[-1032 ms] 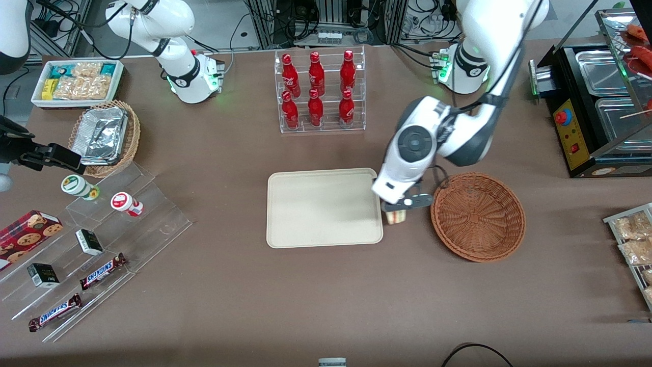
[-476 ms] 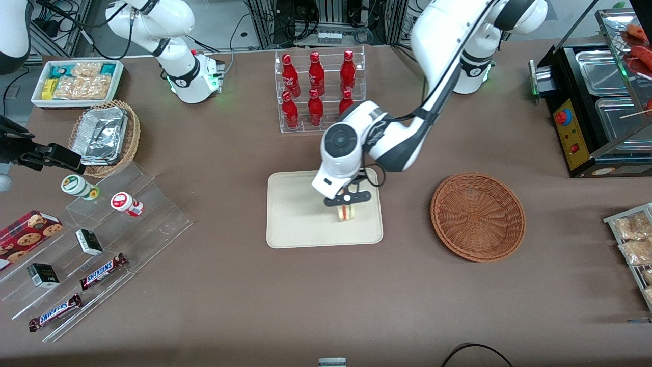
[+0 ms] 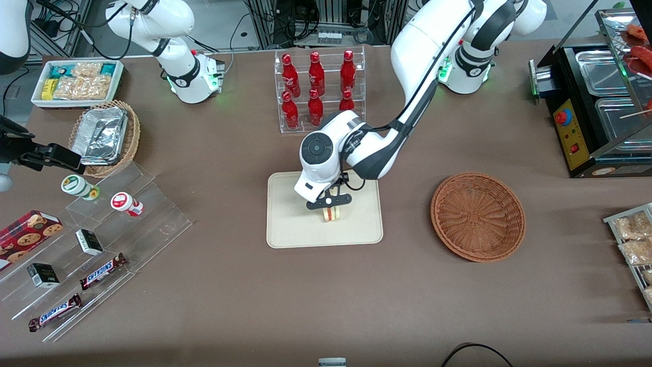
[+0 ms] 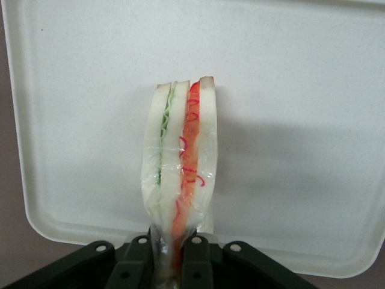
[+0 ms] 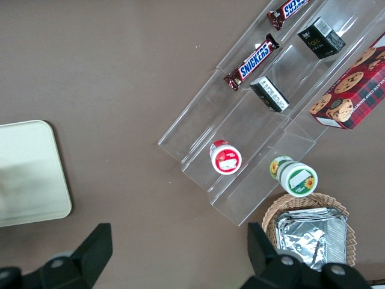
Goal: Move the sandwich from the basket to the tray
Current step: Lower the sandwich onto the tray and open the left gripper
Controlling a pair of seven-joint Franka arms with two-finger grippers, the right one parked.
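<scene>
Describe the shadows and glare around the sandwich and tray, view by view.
Front view: the tool holds the sandwich over the tray, and the arm throws a soft grey shadow across the tray. Left wrist view: the sandwich casts a faint shadow on the tray beside it, and its clear wrap shows slight sheen; the lighting is even, with no harsh glare.

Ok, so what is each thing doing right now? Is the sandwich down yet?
sandwich: held upright over the tray, pinched at one end; whether it touches the tray cannot be told.
end effector: shut on the sandwich, above the tray.
tray: flat on the table, nothing else on it.
basket: empty, beside the tray.
bottle rack: full, six red bottles upright.
</scene>
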